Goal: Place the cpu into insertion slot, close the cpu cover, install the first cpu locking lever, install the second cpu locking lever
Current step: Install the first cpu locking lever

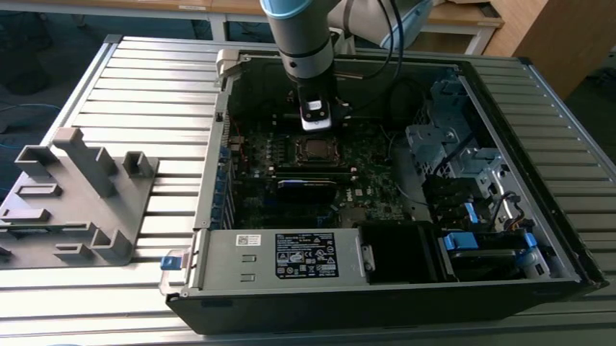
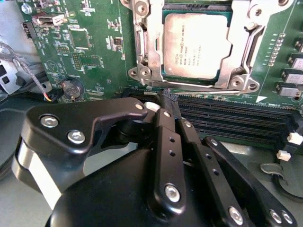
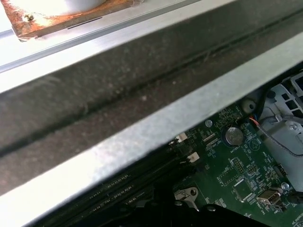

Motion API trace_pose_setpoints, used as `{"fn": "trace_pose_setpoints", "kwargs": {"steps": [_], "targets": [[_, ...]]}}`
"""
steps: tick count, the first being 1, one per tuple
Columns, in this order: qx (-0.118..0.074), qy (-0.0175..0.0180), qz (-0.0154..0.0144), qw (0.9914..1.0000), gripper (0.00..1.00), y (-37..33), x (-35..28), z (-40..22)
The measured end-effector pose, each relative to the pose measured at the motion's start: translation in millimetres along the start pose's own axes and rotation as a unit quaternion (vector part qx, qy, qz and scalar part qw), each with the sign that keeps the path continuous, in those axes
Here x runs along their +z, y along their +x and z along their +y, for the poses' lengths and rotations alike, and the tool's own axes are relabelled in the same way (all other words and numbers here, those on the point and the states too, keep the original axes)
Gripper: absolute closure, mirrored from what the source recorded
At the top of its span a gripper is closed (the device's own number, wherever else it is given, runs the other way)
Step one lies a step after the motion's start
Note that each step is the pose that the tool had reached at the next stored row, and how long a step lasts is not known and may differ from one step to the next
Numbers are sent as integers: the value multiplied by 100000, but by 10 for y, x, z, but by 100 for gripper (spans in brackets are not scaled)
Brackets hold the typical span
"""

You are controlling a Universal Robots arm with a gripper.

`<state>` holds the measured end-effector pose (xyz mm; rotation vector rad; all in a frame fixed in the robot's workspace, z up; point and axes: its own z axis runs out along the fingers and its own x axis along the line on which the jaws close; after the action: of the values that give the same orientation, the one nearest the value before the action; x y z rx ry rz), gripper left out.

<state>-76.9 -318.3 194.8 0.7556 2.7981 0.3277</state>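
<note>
The cpu (image 2: 196, 45) lies flat in the insertion slot (image 2: 199, 8), its silver-grey face up. Over it, the silvery cpu cover (image 2: 239, 47) lies down, framing the chip through its square window. I cannot tell how the locking levers stand beside the frame. My gripper (image 2: 168, 101) is shut with nothing in it, its black fingers (image 2: 163, 137) meeting over the memory slots just beside the socket. In the exterior view the gripper (image 1: 317, 124) hangs inside the open case, just behind the cpu (image 1: 315, 149).
Long black memory slots (image 2: 227, 118) run beside the socket. A labelled power-supply box (image 1: 288, 256) fills the case front, and drive cages (image 1: 462, 166) stand at the exterior view's right. A grey fixture (image 1: 77, 194) sits outside at the left. The case wall (image 3: 142, 132) crosses the first wrist view.
</note>
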Motion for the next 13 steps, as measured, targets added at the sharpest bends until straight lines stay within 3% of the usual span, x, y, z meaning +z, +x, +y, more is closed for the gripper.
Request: {"fn": "trace_pose_setpoints", "kwargs": {"steps": [13], "targets": [[401, 63, -111, 99999, 89, 35, -5, 4]]}}
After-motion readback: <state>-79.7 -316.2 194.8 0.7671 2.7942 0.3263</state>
